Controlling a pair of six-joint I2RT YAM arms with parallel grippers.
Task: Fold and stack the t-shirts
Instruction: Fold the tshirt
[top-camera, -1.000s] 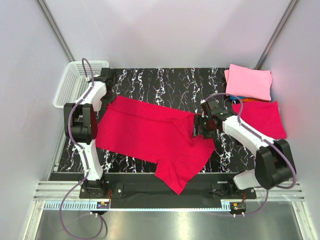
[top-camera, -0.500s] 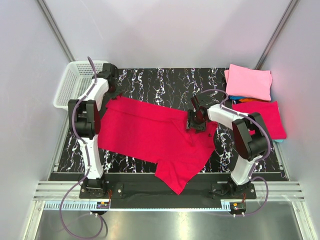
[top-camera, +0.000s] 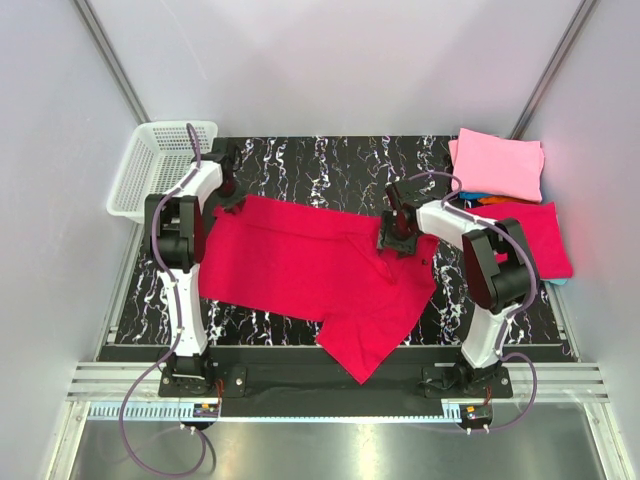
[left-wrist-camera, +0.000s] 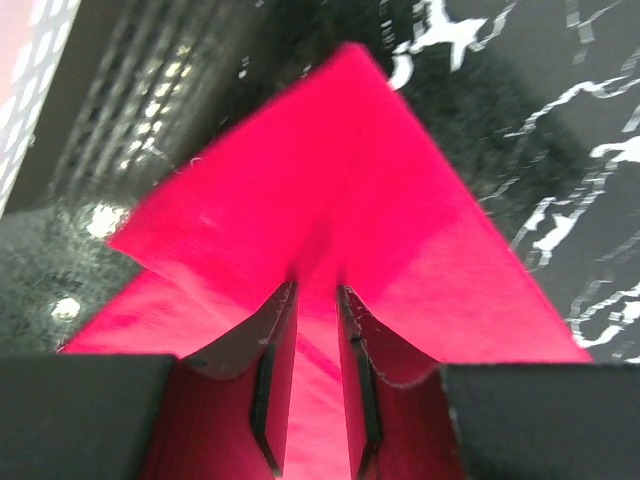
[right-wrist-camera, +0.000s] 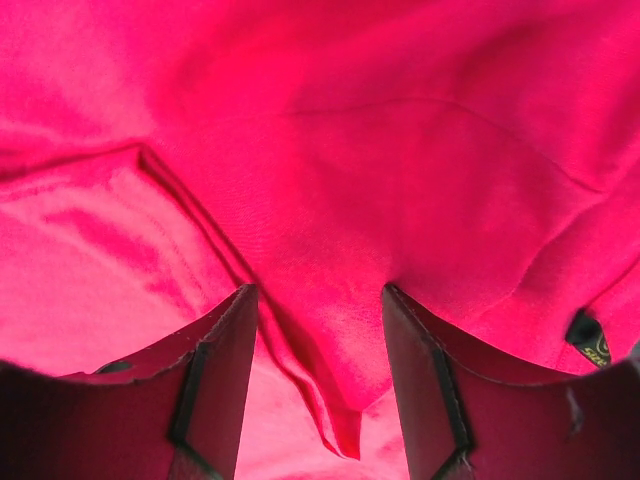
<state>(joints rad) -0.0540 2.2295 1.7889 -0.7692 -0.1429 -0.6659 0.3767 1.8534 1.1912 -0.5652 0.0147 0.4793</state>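
Red shirt (top-camera: 300, 270) lies spread, rumpled, across the middle of the black marbled tabletop (top-camera: 330, 165), running from the far left towards the near right, one end hanging over the near edge.

Left gripper (top-camera: 235, 203) is at the far-left corner of the red shirt. In its wrist view the fingers (left-wrist-camera: 272, 385) stand close together just over the cloth, not yet closed on that corner, and the tip of the cloth points away over the tabletop.

Right gripper (top-camera: 393, 240) is down on the shirt's right part. Its fingers (right-wrist-camera: 225, 375) are spread, the tips set into the cloth, and a loose crease runs down the gap without filling it. A small black label (right-wrist-camera: 590, 342) shows at the right edge of that view.

Well to the right sits the pile: a folded pink shirt (top-camera: 497, 165) at the far corner and a folded red one (top-camera: 525, 235) nearer, with slivers of blue (top-camera: 468, 196) and orange (top-camera: 495, 200) cloth showing between them.

At the far left a white basket (top-camera: 140, 170) stands on the tabletop.
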